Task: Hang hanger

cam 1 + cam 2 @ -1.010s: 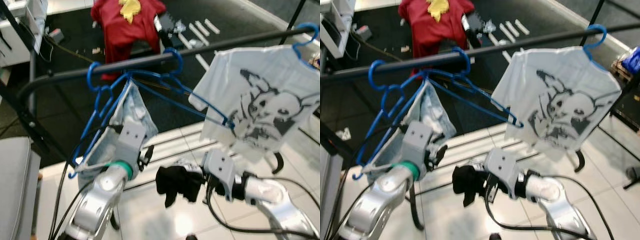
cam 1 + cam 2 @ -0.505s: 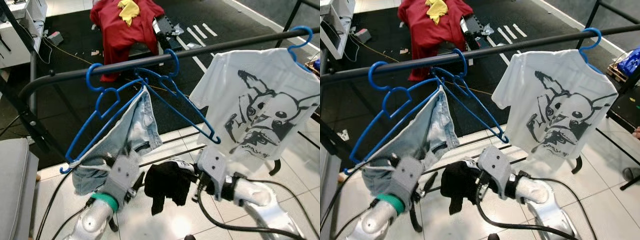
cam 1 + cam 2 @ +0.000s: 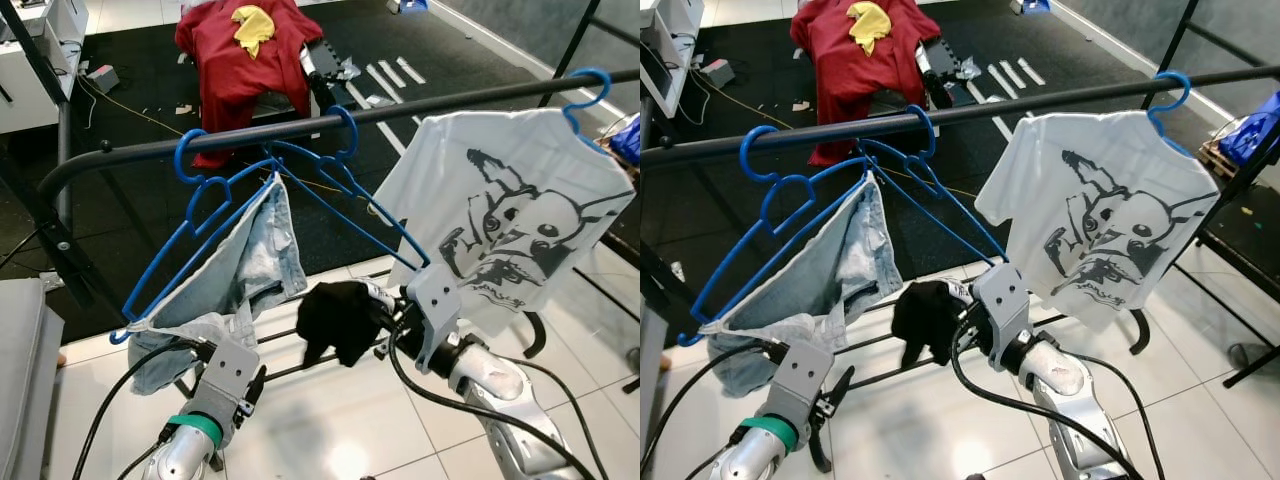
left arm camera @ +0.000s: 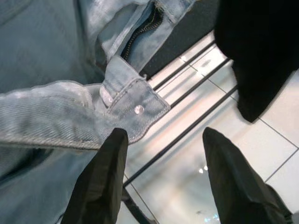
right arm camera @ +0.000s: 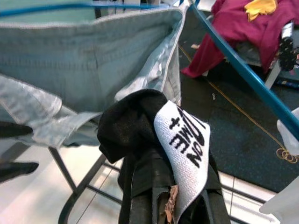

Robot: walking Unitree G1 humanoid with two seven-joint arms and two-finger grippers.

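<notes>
Presently, blue hanger [image 3: 215, 235] hooked on rail [image 3: 420, 100], denim shorts [image 3: 235, 285] draped, so hanging looked done. Left gripper [image 4: 163, 182] below, fingers spread, empty. Right gripper [image 5: 163, 196] pinched black cloth [image 3: 340, 318] beside it.

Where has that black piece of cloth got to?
The right gripper holds the black cloth below the rail, between the jeans and the white T-shirt.

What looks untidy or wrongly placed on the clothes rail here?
The denim shorts hang askew: their waistband is stretched along a tilted blue hanger from end to end. A second blue hanger hangs bare and slanted beside it. The white T-shirt hangs properly.
</notes>
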